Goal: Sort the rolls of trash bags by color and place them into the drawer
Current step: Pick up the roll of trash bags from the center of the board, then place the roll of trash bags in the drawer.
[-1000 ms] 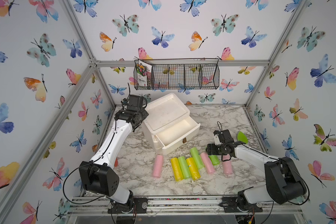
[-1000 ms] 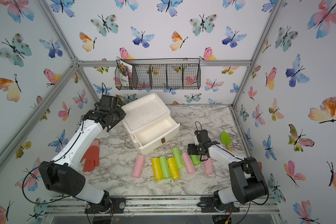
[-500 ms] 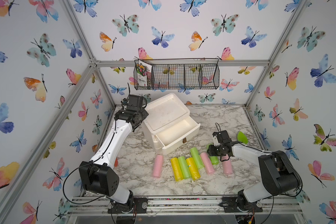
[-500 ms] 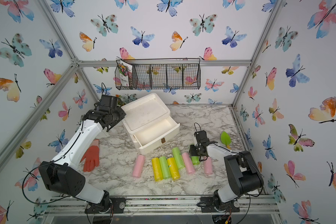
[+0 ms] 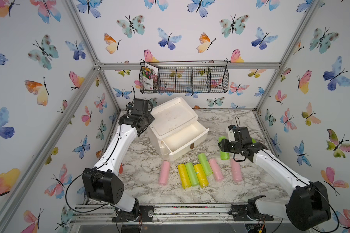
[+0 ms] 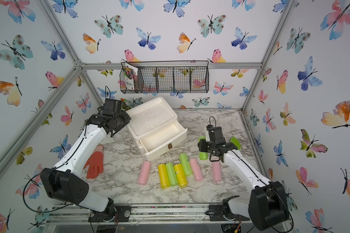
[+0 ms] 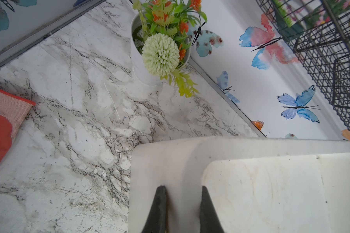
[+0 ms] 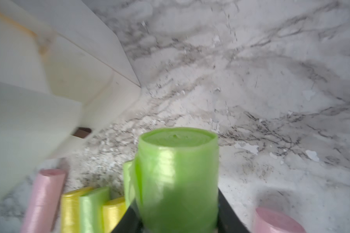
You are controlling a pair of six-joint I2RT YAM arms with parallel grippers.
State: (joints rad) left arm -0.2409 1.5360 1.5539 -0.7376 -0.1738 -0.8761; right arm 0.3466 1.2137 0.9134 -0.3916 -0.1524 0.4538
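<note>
My right gripper (image 8: 178, 218) is shut on a light green roll (image 8: 178, 177), held just above the marble right of the open white drawer (image 5: 185, 139); in both top views that roll (image 6: 202, 155) hangs from the gripper (image 5: 222, 147). In a row in front of the drawer lie a pink roll (image 5: 164, 172), a yellow roll (image 5: 183, 175), a green roll (image 5: 192, 173), another yellow (image 5: 200, 175), another green (image 5: 205, 163) and two pink rolls (image 5: 216, 169) (image 5: 236, 170). My left gripper (image 7: 183, 187) is shut on the rim of the drawer cabinet (image 7: 166, 161) at its back left corner.
An orange glove (image 6: 95, 163) lies on the left beside my left arm. A white flower pot (image 7: 150, 60) stands in the back left corner. A wire basket (image 5: 184, 79) hangs on the back wall. A green trowel (image 6: 235, 142) lies behind my right wrist.
My right gripper has closed on the green roll and lifted it from the table, toward the back. The left arm has not moved.
</note>
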